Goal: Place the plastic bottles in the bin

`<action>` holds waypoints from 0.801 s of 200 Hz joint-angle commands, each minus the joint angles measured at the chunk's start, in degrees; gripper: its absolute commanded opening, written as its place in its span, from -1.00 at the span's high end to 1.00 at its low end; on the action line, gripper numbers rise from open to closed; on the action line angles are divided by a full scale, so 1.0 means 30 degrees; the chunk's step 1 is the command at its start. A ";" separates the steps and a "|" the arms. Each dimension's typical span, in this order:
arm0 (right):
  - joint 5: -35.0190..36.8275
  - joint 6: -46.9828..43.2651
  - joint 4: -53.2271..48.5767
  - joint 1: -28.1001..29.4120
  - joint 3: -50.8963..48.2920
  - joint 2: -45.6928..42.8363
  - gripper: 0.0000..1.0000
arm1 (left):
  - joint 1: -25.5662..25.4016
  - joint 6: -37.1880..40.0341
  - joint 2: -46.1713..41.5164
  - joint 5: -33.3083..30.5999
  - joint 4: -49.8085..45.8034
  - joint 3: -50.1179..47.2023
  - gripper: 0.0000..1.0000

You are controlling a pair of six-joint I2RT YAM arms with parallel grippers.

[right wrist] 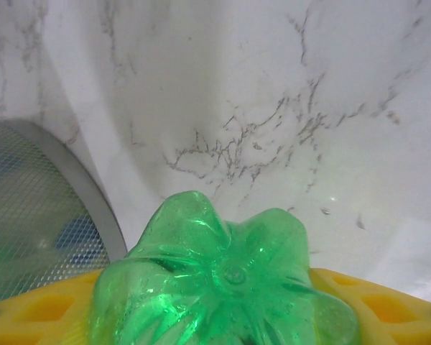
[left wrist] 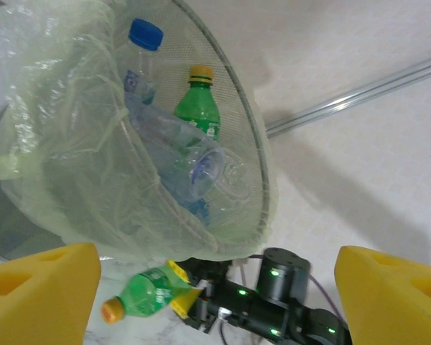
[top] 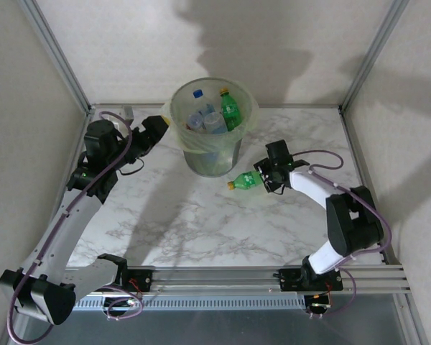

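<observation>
The bin point(top: 208, 162) stands at the back middle of the table, with a pale-green liner over its rim. Inside it stand a green bottle with a yellow cap point(top: 230, 111) and a clear bottle with a blue cap point(top: 199, 100), with more clear ones beside them. Just right of the bin, my right gripper point(top: 262, 178) is shut on a green bottle point(top: 244, 180) that lies sideways with its orange cap pointing left. That bottle's base point(right wrist: 223, 280) sits between the yellow fingers point(right wrist: 36, 313). My left gripper point(top: 160, 126) hovers open by the bin's left rim, its yellow fingers point(left wrist: 39, 287) wide apart and holding nothing.
The bin's mesh wall point(right wrist: 29, 208) is close to the left of my right gripper. Metal frame posts point(top: 57, 54) and white walls enclose the marble table point(top: 179, 223). A small grey block point(top: 126, 112) sits at the back left corner.
</observation>
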 commanded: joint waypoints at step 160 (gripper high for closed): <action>-0.3616 -1.0336 -0.1361 0.0717 0.2092 -1.0999 -0.04 | -1.0044 0.9762 0.5512 -0.1652 -0.4957 0.6990 -0.99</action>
